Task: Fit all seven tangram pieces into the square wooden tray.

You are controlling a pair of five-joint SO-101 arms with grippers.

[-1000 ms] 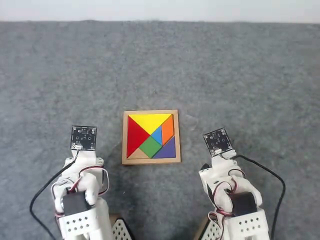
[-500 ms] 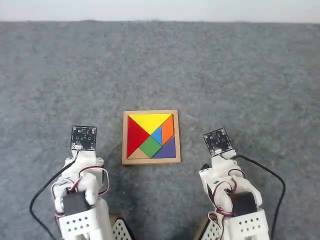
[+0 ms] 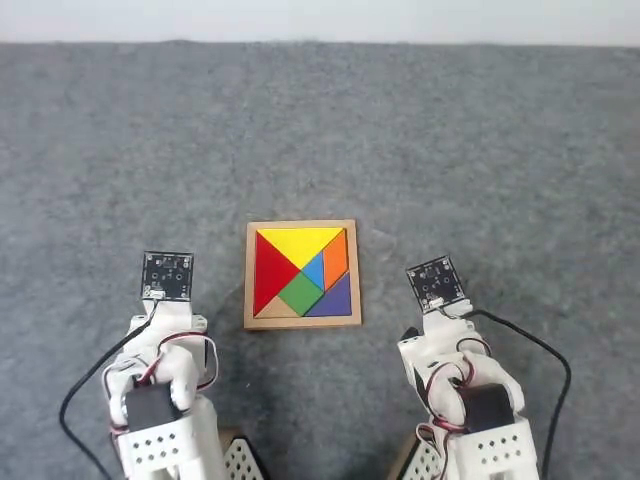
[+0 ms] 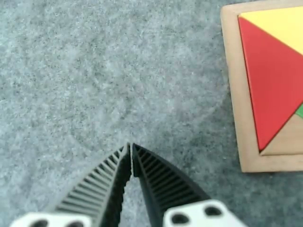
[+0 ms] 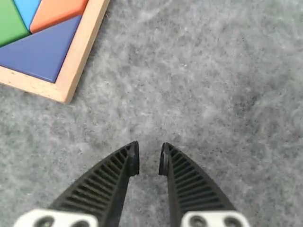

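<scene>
The left gripper (image 4: 130, 150) is closed, its ribbed black fingertips meeting just above the grey felt. The right gripper (image 5: 149, 160) stands a little ajar, with a narrow gap between its tips, and holds nothing. Both point down at bare covering, one on each side of the tray and apart from it.

The bench (image 3: 480, 150) is covered all over in a mottled grey, carpet-like felt. It runs back to a pale strip of wall (image 3: 320, 20) along the far edge.

Between the two grippers lies the square wooden tray (image 3: 300, 225), flat on the felt. Inside it sit:
- a yellow triangle (image 3: 298, 243) along the far side
- a red triangle (image 3: 268, 272) along the side by the left arm
- a small blue triangle (image 3: 315, 272) at the middle
- an orange parallelogram (image 3: 336, 258) on the side by the right arm
- a green square (image 3: 300, 294) on the near side of the blue one
- an indigo triangle (image 3: 335, 300) in the near corner by the right arm

The near corner by the left arm shows a wood-coloured triangle (image 3: 270, 308). I cannot tell whether it is a piece or the tray's bare floor.

The left arm (image 3: 160, 370) and right arm (image 3: 462, 385) are folded back near their bases at the near edge. Each is white, with a black cable (image 3: 545, 355) looping off it.
</scene>
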